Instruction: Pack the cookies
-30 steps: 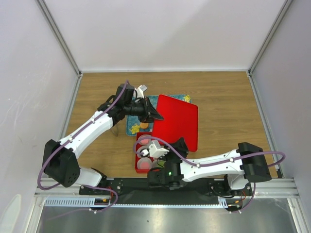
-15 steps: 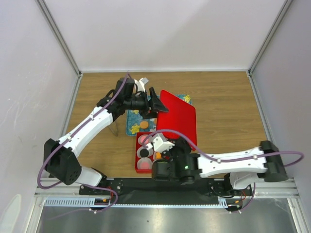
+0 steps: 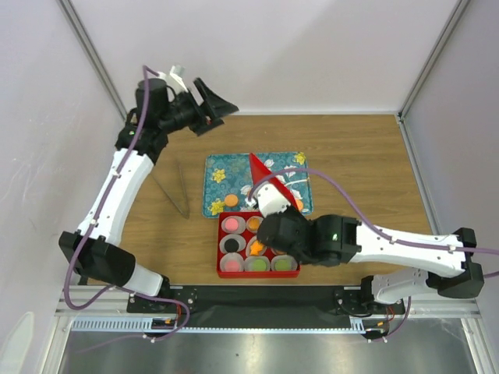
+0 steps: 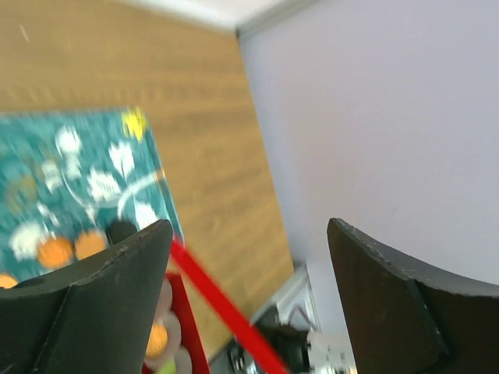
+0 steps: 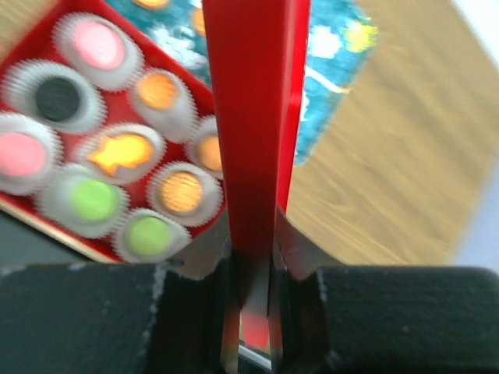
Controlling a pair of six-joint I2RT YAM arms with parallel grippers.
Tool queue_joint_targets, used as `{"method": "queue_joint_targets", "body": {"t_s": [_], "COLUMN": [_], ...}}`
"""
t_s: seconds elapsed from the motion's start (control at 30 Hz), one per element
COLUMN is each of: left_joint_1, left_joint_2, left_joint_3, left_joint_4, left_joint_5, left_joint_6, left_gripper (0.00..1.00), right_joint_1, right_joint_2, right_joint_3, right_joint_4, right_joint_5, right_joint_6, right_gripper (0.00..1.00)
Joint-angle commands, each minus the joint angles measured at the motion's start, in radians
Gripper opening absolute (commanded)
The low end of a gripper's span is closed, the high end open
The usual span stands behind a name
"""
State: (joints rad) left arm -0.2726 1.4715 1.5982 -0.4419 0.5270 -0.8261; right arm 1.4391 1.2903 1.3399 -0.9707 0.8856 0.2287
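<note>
While left end effector (image 3: pixel 212 97) hangs open, right end effector (image 5: pixel 251 261) clamps flat red plastic lid (image 5: pixel 253 117) edge-up over boxed small round cookies (image 5: pixel 181 191).

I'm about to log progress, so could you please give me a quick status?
Left fingers open, empty, raised high. Right fingers shut on red lid, held on edge; red box uncovered. Cookies in paper cups; few loose on teal tray.

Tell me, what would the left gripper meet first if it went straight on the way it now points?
Probably nothing close: the open left gripper points past the teal tray toward bare wooden table and the side wall; depth is unclear.
</note>
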Motion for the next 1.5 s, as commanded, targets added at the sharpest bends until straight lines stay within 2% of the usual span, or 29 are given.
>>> {"method": "queue_joint_targets", "body": {"t_s": [0.0, 0.03, 0.07, 0.13, 0.17, 0.2, 0.23, 0.3, 0.33, 0.4, 0.43, 0.53, 0.67, 0.73, 0.8, 0.93, 1.13, 1.47], "left_joint_1": [0.041, 0.053, 0.056, 0.058, 0.058, 0.058, 0.056, 0.056, 0.056, 0.055, 0.053, 0.053, 0.041, 0.001, -0.002, -0.019, -0.053, -0.103], "left_joint_2": [-0.031, -0.045, -0.059, -0.112, -0.137, -0.155, -0.204, -0.246, -0.296, -0.350, -0.374, -0.467, -0.565, -0.600, -0.606, -0.625, -0.640, -0.642], "left_joint_3": [0.086, 0.082, 0.072, 0.043, 0.030, 0.014, -0.024, -0.070, -0.130, -0.208, -0.290, -0.442, -0.586, -0.668, -0.702, -0.768, -0.837, -0.923], "left_joint_4": [0.008, 0.008, 0.006, -0.003, -0.009, -0.024, -0.027, -0.047, -0.052, -0.041, -0.038, -0.032, -0.024, -0.030, -0.026, -0.003, 0.014, 0.061], "left_joint_5": [-0.033, -0.044, -0.056, -0.117, -0.133, -0.169, -0.185, -0.205, -0.225, -0.239, -0.246, -0.268, -0.278, -0.300, -0.301, -0.305, -0.318, -0.328], "left_joint_6": [0.039, 0.041, 0.045, 0.071, 0.091, 0.102, 0.116, 0.153, 0.160, 0.174, 0.177, 0.188, 0.196, 0.200, 0.196, 0.193, 0.182, 0.162], "left_gripper": [0.86, 0.86, 0.86, 0.86, 0.86, 0.86, 0.86, 0.87, 0.87, 0.87, 0.87, 0.87, 0.86, 0.87, 0.86, 0.86, 0.87, 0.87], "right_joint_1": [-0.112, -0.147, -0.237, -0.323, -0.414, -0.454, -0.506, -0.636, -0.679, -0.793, -0.818, -0.873, -0.904, -0.914, -0.913, -0.915, -0.915, -0.910], "right_joint_2": [-0.078, -0.089, -0.097, -0.118, -0.123, -0.126, -0.132, -0.143, -0.155, -0.164, -0.170, -0.204, -0.267, -0.284, -0.289, -0.316, -0.325, -0.312], "right_joint_3": [0.091, 0.102, 0.120, 0.137, 0.146, 0.148, 0.145, 0.114, 0.093, -0.005, -0.042, -0.193, -0.361, -0.489, -0.510, -0.634, -0.741, -0.838], "right_joint_4": [0.030, 0.056, 0.069, 0.108, 0.119, 0.142, 0.161, 0.231, 0.262, 0.388, 0.439, 0.625, 0.812, 0.996, 1.013, 1.156, 1.246, 1.299], "right_joint_5": [-0.256, -0.317, -0.452, -0.666, -0.732, -0.797, -0.950, -1.095, -1.242, -1.391, -1.516, -1.643, -1.709, -1.752, -1.760, -1.775, -1.792, -1.792], "right_joint_6": [0.024, 0.030, 0.037, 0.061, 0.075, 0.089, 0.121, 0.159, 0.216, 0.291, 0.332, 0.483, 0.665, 0.780, 0.791, 0.886, 0.945, 0.931], "right_gripper": [0.00, 0.00, 0.00, 0.00, 0.00, 0.00, 0.00, 0.00, 0.00, 0.00, 0.00, 0.00, 0.00, 0.00, 0.00, 0.00, 0.00, 0.00]}}
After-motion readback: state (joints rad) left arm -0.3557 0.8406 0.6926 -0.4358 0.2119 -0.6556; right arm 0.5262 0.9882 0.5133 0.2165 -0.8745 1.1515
